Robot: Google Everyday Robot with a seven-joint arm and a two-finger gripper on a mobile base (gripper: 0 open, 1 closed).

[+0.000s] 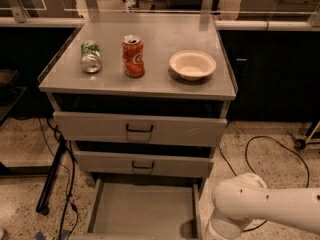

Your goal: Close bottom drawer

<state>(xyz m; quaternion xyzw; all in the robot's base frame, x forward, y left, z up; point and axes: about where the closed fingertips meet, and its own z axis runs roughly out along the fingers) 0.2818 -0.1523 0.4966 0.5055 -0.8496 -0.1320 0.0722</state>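
The bottom drawer point(142, 209) of the grey metal cabinet stands pulled far out, a shallow tray with a bare flat floor. Its front panel and handle lie at or below the frame's bottom edge. My gripper is out of view. Only a white rounded arm joint point(245, 204) shows, low at the right, just beside the open drawer's right wall point(196, 209).
The two upper drawers point(140, 129) point(142, 164) with black handles stand slightly out. On the cabinet top point(160, 34) are a green can point(91, 56) lying down, an upright red can point(133, 56) and a white bowl point(192, 65). A black cable point(260, 144) loops on the floor at the right; a black stand leg point(52, 174) is at the left.
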